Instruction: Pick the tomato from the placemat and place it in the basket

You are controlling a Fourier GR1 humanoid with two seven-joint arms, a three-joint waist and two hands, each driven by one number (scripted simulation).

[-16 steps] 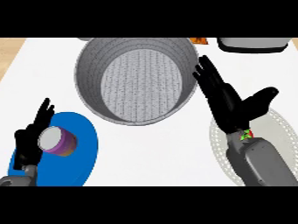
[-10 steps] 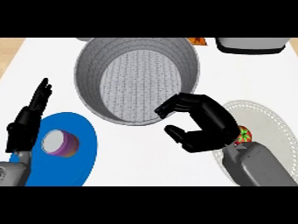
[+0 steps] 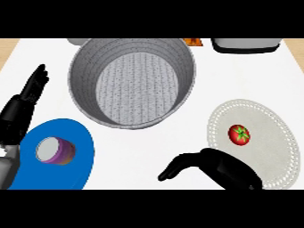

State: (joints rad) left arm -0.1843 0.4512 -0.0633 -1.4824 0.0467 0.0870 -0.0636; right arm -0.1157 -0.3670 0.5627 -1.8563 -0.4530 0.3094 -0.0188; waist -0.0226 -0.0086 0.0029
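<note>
A small red tomato point(image 3: 240, 134) with a green stalk lies on the round grey placemat point(image 3: 273, 151) at the right. The grey basket point(image 3: 134, 80) stands at the centre back with nothing in it. My right hand point(image 3: 213, 168) is low at the view's bottom, left of and below the tomato, fingers curled and holding nothing. My left hand point(image 3: 19, 111) rests open at the left edge, fingers pointing up.
A blue plate point(image 3: 72, 164) at the lower left carries a purple cup point(image 3: 54, 150). A grey appliance point(image 3: 246, 43) and an orange item point(image 3: 194, 41) sit at the counter's back edge.
My right hand has pulled back down toward the view's lower edge, off the placemat, uncovering the tomato. The left hand has shifted slightly left and up.
</note>
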